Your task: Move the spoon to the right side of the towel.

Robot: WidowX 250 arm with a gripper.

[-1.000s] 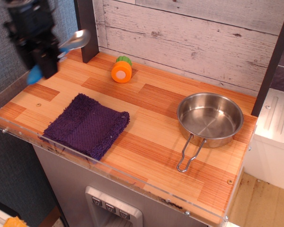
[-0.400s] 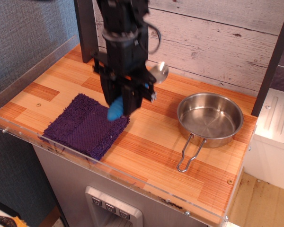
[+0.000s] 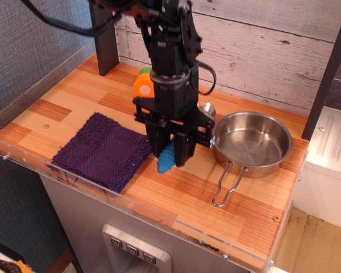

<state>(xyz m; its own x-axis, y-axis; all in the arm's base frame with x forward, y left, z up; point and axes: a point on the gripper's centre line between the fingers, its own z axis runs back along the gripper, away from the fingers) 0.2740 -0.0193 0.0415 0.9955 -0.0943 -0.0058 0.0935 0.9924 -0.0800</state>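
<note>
The wooden countertop [image 3: 182,187] carries all items and is backed by a whitewashed plank wall [image 3: 256,45]. The black robot arm [image 3: 170,62] reaches down over the centre of the counter. The steel pan [image 3: 252,142] sits upright on the right part of the counter, its wire handle pointing toward the front edge. The towel [image 3: 102,151] lies flat at the front left, well apart from the pan. The gripper [image 3: 170,149] hangs between towel and pan, its jaws clenched on the spoon [image 3: 166,160]. The spoon is held tilted above the wood just right of the towel's right edge: blue handle down and forward, silver bowl up near the pan's rim. An orange-and-green toy [image 3: 143,84] lies near the wall, partly hidden behind the arm.
</note>
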